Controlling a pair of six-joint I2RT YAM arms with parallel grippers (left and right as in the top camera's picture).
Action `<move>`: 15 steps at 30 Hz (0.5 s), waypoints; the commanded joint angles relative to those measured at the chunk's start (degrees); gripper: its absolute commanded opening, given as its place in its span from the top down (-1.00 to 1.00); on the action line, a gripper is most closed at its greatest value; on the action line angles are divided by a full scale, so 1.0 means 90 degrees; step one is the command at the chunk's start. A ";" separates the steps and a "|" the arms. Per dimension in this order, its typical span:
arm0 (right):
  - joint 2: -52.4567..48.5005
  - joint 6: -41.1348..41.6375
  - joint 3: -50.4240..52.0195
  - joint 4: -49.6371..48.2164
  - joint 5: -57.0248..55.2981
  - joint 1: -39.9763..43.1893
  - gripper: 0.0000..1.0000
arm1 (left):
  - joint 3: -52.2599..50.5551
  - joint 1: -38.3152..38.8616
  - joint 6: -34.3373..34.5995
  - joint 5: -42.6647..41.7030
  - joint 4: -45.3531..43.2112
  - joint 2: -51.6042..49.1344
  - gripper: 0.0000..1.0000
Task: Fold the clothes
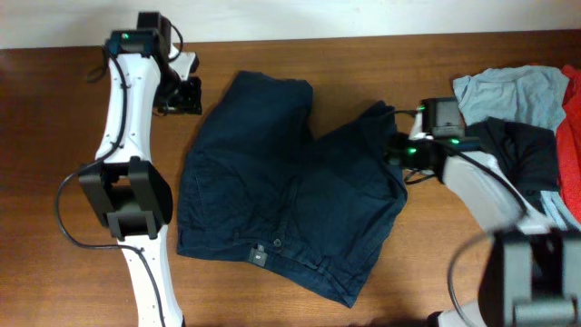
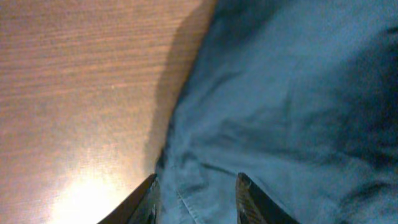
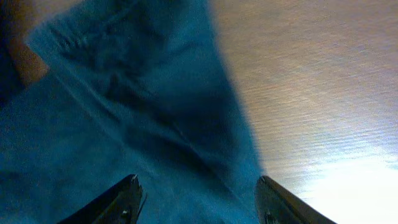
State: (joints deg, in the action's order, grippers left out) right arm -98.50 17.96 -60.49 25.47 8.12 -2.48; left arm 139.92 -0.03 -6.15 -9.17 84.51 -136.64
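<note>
The clothes are dark navy shorts lying spread on the wooden table, waistband and button toward the front, both legs pointing to the back. My left gripper sits at the outer edge of the left leg near its hem. In the left wrist view its jaws stand open, straddling the shorts' seamed edge. My right gripper is at the right leg's outer edge. Its jaws stand wide open over the shorts' cloth, gripping nothing.
A heap of other garments lies at the right end of the table: a pale light-blue shirt, a black garment and a red cloth. Bare wood shows left of the shorts and along the back edge.
</note>
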 commanded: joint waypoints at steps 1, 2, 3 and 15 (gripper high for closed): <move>-0.0559 -0.0469 -0.0007 -0.0398 0.0240 -0.0328 -0.28 | 0.0962 0.0002 0.0012 -0.0294 0.0401 -0.0017 0.20; -0.0673 -0.0469 -0.0007 -0.0559 0.0189 -0.0379 -0.28 | 0.1154 0.0002 0.0012 -0.0294 0.0495 -0.0017 0.17; -0.0707 -0.0466 -0.0007 -0.0658 0.0070 -0.0391 -0.28 | 0.1331 0.0002 0.0012 -0.0294 0.0580 -0.0017 0.13; -0.0155 -0.0104 -0.1054 0.0828 -0.0979 0.0617 0.92 | 0.1460 0.0039 -0.0087 -0.0294 0.0731 -0.0022 0.08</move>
State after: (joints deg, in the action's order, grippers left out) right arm -103.96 15.53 -66.19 30.48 2.28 -0.67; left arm 152.33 -0.01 -6.17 -10.96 91.11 -136.62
